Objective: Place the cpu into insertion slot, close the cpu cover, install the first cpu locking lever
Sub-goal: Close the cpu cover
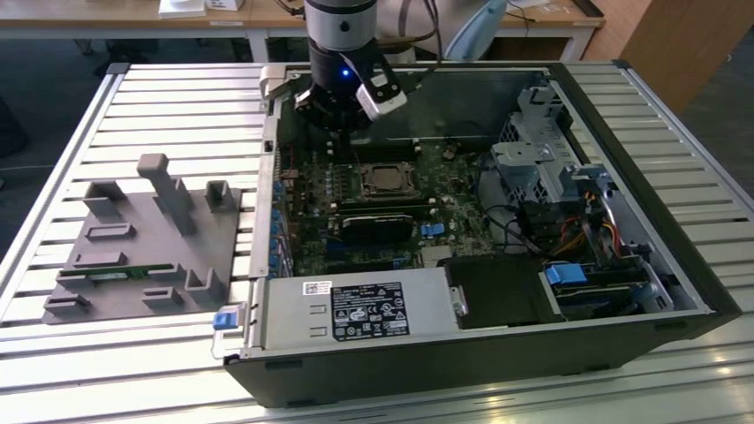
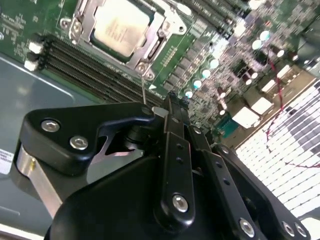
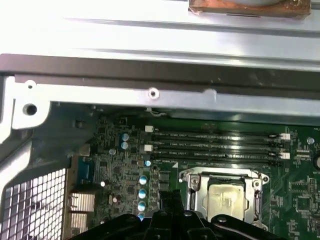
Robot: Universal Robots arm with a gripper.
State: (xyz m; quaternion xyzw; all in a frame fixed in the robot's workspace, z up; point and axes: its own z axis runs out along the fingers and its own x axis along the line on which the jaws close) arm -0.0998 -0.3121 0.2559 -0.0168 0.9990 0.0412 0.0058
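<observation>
1. gripper (image 1: 339, 132): hanging from the arm inside the open computer case (image 1: 659, 265), over the green circuit board (image 1: 460, 199). Black fingers drawn together in both wrist views (image 2: 174, 102) (image 3: 169, 200), with nothing seen between them. Clear of the chip, near its socket.

2. cpu (image 1: 383, 180): pale silver-grey square, lying flat in the insertion slot (image 2: 142, 67) near the middle of the board. Seen just ahead of the fingertips in both wrist views (image 2: 121, 25) (image 3: 225, 197).

3. cpu cover (image 2: 80, 25): silvery frame plate lying around the chip, which shows through the window cut-out; also in the first wrist view (image 3: 194, 192). Whether pressed fully flat, cannot tell.

4. thin silvery rod (image 2: 143, 87): standing up at one corner of the socket, just beside the fingertips, not between them.

5. memory slots (image 3: 215, 145): four long black rows beside the socket, between it and the case wall; also in the second wrist view (image 2: 85, 70).

6. capacitors (image 3: 143, 192): row of small blue-topped cans on the board, beside the socket.

7. power supply box (image 1: 353, 309): silver with a label, at the near edge of the case in the exterior view.

8. grey holder (image 1: 141, 256): moulded block with upright posts, on the slatted worktop (image 1: 177, 97), to the exterior view's left of the case.
</observation>
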